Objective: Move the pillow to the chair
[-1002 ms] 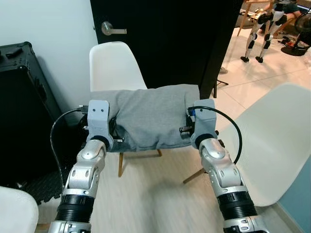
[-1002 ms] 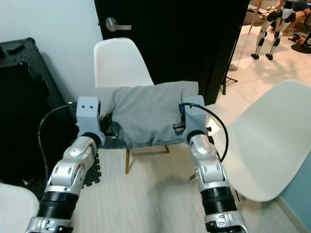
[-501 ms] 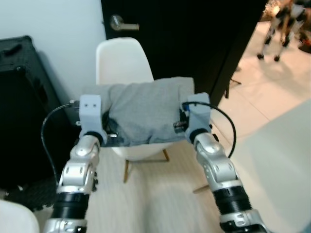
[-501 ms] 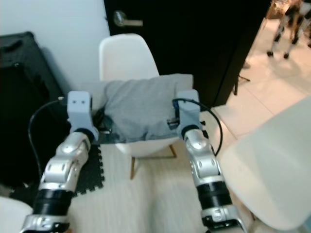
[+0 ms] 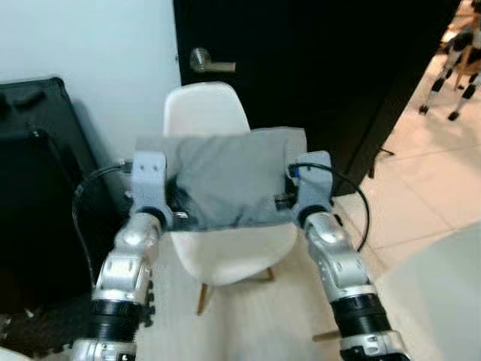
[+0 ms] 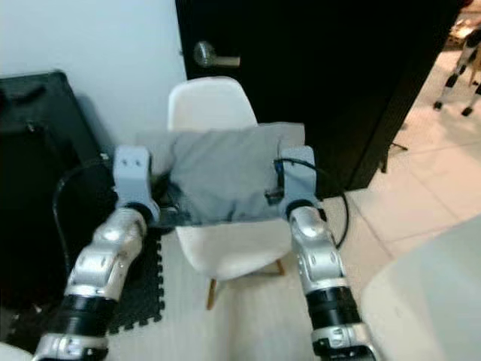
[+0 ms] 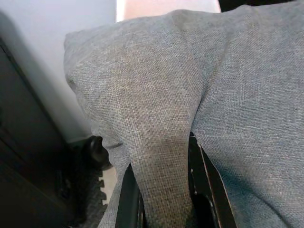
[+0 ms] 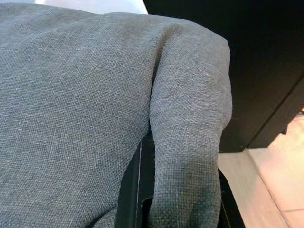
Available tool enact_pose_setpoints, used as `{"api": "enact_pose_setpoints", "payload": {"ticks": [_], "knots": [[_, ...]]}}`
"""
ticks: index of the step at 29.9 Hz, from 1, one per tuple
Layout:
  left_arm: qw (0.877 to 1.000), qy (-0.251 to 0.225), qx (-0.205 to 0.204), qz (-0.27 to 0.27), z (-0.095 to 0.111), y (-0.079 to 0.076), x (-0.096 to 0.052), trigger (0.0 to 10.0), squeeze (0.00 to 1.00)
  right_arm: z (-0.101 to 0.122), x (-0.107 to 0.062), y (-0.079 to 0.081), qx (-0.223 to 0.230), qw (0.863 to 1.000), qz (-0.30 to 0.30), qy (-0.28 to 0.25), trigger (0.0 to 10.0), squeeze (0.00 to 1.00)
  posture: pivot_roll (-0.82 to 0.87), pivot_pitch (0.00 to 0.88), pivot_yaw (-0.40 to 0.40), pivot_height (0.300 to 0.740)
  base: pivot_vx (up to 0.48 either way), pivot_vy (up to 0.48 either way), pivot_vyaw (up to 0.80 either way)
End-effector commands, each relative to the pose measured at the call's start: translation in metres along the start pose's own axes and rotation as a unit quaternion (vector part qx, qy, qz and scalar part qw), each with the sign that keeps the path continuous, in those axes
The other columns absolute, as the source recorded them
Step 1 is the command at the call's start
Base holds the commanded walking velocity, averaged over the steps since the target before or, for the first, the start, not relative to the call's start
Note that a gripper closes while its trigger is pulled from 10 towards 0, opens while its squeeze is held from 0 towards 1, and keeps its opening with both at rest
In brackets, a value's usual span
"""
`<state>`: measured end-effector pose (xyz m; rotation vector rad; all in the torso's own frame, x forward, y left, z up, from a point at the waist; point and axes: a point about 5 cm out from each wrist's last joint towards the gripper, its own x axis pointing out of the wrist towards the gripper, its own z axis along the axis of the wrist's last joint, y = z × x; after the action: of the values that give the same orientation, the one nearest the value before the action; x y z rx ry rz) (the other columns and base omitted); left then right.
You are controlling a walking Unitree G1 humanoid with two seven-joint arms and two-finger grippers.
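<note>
While a black door (image 5: pixel 301 68) and white wall (image 5: pixel 90 45) stand behind: white chair (image 5: pixel 218 180) below; grey pillow (image 5: pixel 225 180) held above its seat; left gripper (image 7: pixel 164 190) jaws pinching one pillow end, right gripper (image 8: pixel 183 190) jaws pinching the other.

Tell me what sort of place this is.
Probably a room in a home or office: a white moulded chair on wooden legs against a pale wall, a black door with a metal lever handle, and glossy floor tiles beyond.
</note>
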<state>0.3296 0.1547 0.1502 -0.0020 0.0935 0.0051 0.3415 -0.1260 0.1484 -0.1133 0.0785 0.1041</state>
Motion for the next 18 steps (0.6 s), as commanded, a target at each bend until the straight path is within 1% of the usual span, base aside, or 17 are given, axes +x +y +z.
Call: {"api": "enact_pose_setpoints", "payload": {"ticks": [1,12,14,16,18], "knots": [[1.000,-0.025,0.002,-0.011,0.0095,-0.0055,-0.0008,10.0,0.00,0.0009,-0.0001,-0.0002,-0.003,1.000,0.004,-0.008,10.0,0.00,0.03,0.043,0.005,0.740,0.405,0.000,0.00],[1.000,-0.024,0.002,-0.011,0.0096,-0.0054,-0.0004,10.0,0.00,0.0009,0.0004,-0.0001,-0.002,1.000,0.006,-0.009,10.0,0.00,0.03,0.051,0.005,0.740,0.406,0.000,0.00],[1.000,-0.024,0.002,-0.011,0.0097,-0.0052,-0.0003,10.0,0.00,0.0005,0.0003,-0.0005,-0.007,1.000,0.004,-0.007,10.0,0.00,0.03,0.051,0.005,0.740,0.409,0.000,0.00],[1.000,-0.024,0.002,-0.010,0.0098,-0.0050,-0.0002,10.0,0.00,-0.0002,0.0001,0.0007,-0.031,0.999,0.014,-0.004,10.0,0.00,0.03,0.053,0.004,0.740,0.403,0.000,0.80],[1.000,-0.024,0.002,-0.010,0.0097,-0.0050,-0.0002,10.0,0.00,-0.0008,0.0001,0.0016,-0.038,0.999,0.018,-0.003,10.0,0.00,0.03,0.053,0.003,0.740,0.403,0.000,0.80]]}}
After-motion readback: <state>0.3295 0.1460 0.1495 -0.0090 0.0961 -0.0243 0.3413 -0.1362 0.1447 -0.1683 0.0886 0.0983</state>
